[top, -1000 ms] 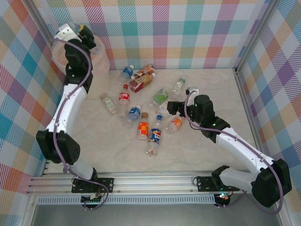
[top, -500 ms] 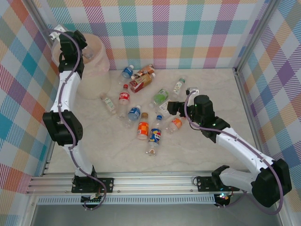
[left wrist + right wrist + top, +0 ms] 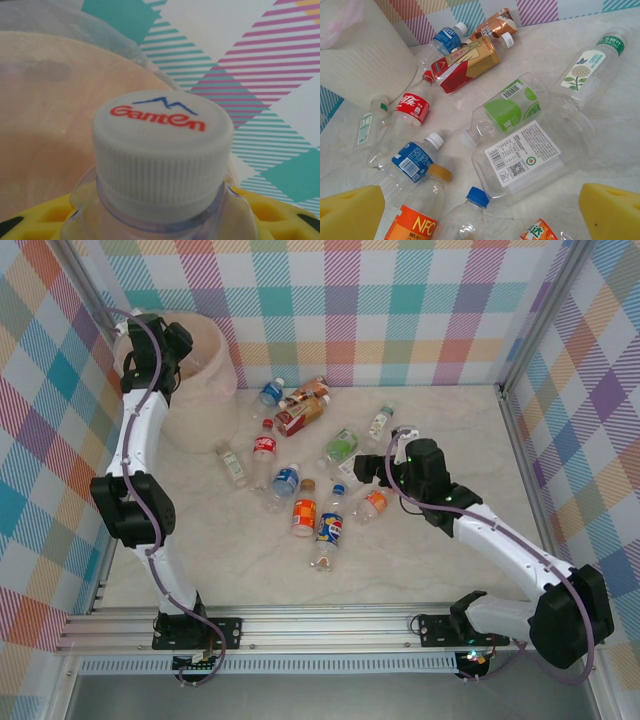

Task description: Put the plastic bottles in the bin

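One bin (image 3: 200, 405) at ten o'clock on the table (image 3: 450, 430); left gripper (image 3: 172, 342) at its mouth, clamped on the neck of one white-capped bottle (image 3: 162, 150), cap toward twelve o'clock in the wrist view, long axis up-down there. Twelve loose bottles (image 3: 304, 512) lying flat from centre to twelve o'clock, most necks between eleven and two o'clock. Right gripper (image 3: 365, 468) at their three o'clock edge, spread wide, holding nothing.
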